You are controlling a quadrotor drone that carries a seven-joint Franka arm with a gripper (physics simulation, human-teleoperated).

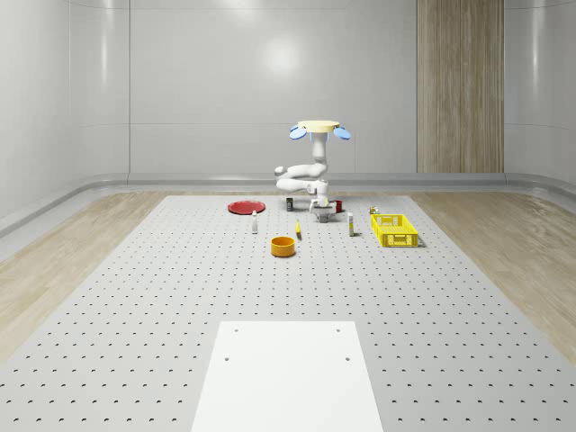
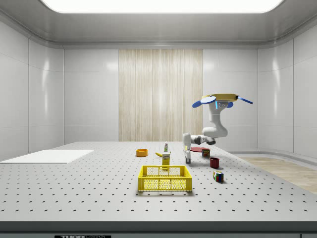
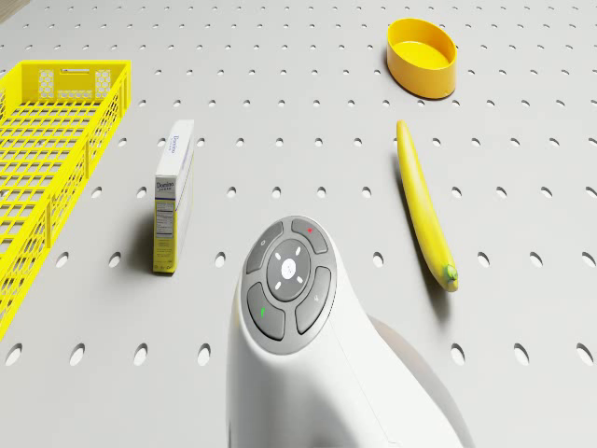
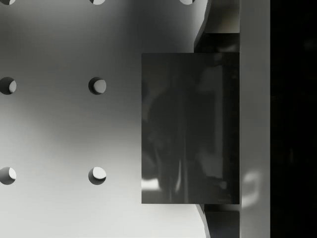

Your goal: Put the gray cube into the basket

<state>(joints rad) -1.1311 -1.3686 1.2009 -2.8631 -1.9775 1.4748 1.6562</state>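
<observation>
The basket [image 2: 165, 178] sits nearest in the side view, well apart from the arm. Beyond it the gripper [image 2: 187, 159] is down at the worktop [image 2: 74, 183], with the drone [image 2: 222, 100] hovering above. In the wrist view the cube [image 4: 190, 128] lies on the worktop, one finger [image 4: 255, 119] touching its side — whether the fingers are clamped on it cannot be told. Judgement: confirm a firm, centred grip before lifting; rise straight — the box [image 3: 173, 194] and banana [image 3: 425, 207] lie near the basket.
</observation>
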